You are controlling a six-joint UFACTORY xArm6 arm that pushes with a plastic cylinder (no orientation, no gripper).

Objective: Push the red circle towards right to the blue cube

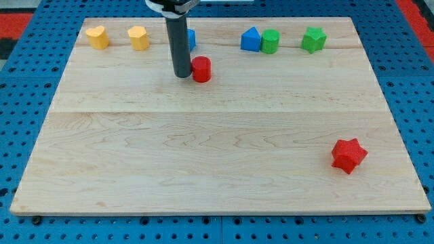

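The red circle [201, 69] is a short red cylinder near the top middle of the wooden board [217, 169]. My tip [182, 74] rests on the board just to the left of the red circle, touching or nearly touching it. The blue cube [191, 38] sits just above, mostly hidden behind my rod; only its right edge shows. The red circle lies below and slightly right of that blue cube.
Two yellow blocks [97, 36] [139, 37] stand at the top left. A blue triangular block [251, 39], a green cylinder [270, 41] and a green star [313, 39] stand at the top right. A red star [348, 155] lies at the lower right.
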